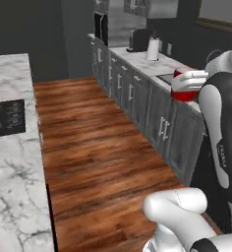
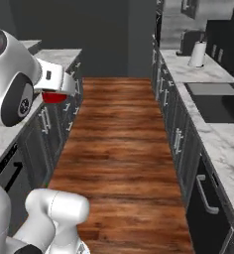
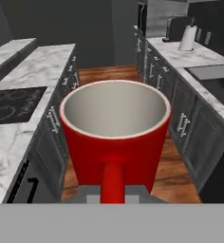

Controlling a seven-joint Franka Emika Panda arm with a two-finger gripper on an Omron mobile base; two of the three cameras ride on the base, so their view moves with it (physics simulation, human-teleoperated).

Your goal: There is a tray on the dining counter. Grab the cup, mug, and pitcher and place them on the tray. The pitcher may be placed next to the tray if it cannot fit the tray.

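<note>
Mug [image 3: 115,137] is held upright and empty by its handle, pincer [image 3: 113,192] clamped on it, carried above the wooden floor [image 1: 96,147]. Placement on the tray is judged outstanding.

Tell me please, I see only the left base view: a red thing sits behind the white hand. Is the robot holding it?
Observer: Yes. In the hand view the gripper is shut on the handle of the red mug.
Operator: Is the mug upright?
Observer: In that view its open mouth faces up and the pale inside is empty.
Operator: What is under it?
Observer: The right base view shows the mug in the air over the wooden floor, in the aisle between two rows of cabinets.
</note>
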